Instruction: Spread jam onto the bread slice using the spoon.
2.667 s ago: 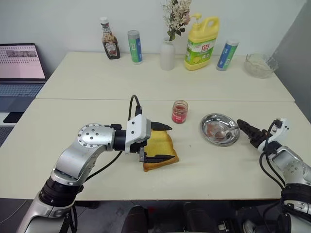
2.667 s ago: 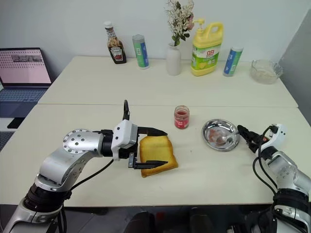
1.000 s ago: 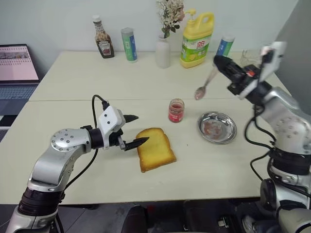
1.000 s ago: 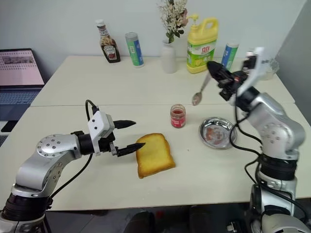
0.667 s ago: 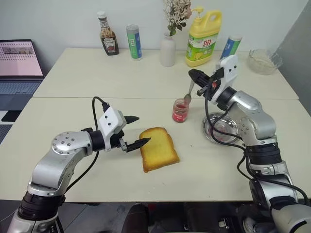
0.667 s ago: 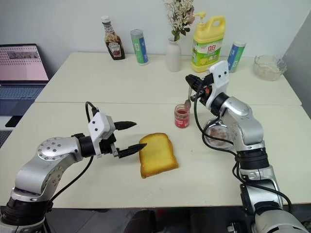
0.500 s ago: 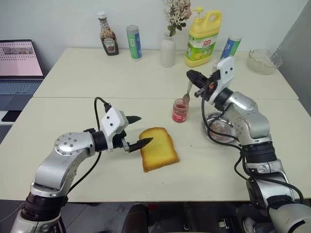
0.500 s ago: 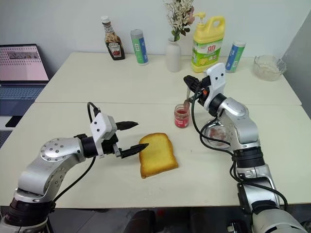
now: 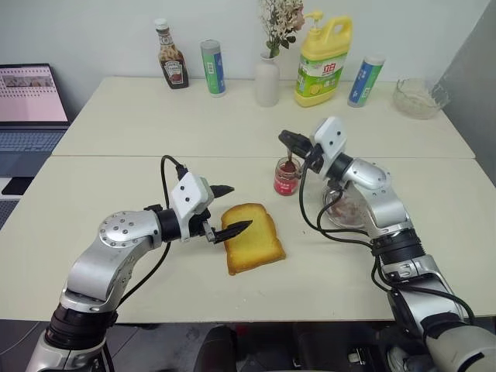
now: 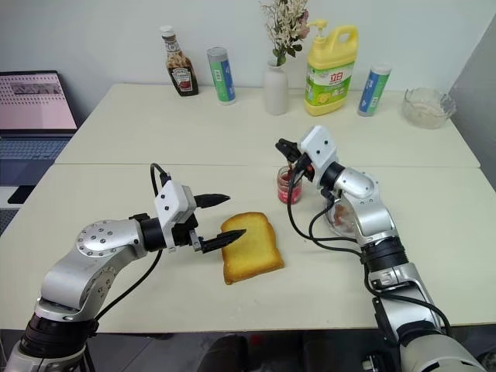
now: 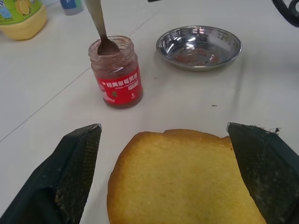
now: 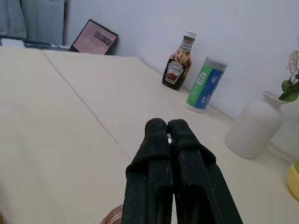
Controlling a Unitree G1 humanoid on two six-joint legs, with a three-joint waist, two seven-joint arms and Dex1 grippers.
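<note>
Jam (image 11: 114, 77) sits in a small glass jar with a red label on the tabletop (image 9: 139, 132), and the spoon (image 11: 100, 28) already stands in it, bowl down in the mouth of the jar and handle rising steeply toward the right tool (image 9: 288, 142). That tool is pinched tight on the handle's top end, directly above the jar, its fingers pressed together in the right wrist view (image 12: 168, 135).

What the coming move turns on is the way from jar to bread slice (image 9: 252, 238). The slice lies flat on the tabletop, nearer the robot than the jar and off to the robot's left of it, with a strip of bare surface between the two. A loaded spoon would, I judge, have to lift clear of the rim and travel toward the robot and leftward, then lie flatter so its bowl can drag across the top of the bread. The right arm is the nearer one to the jar; the left is the nearer one to the bread.

Left tool (image 9: 225, 210) is spread wide and holds nothing; its two fingers (image 11: 77, 158) flank the edge of the slice nearest that arm without clearly touching it, placed as if to steady the bread.

A round steel dish (image 9: 349, 211) lies on the robot's right of the jar, partly behind the right arm. The tabletop is pale cream with a seam running across it. Along its far edge stand a ketchup bottle (image 9: 170, 55), two tubes, a white vase with flowers, a yellow detergent jug (image 9: 322, 62) and a glass bowl; a laptop (image 9: 31, 97) sits off to the left against a plain white wall.
</note>
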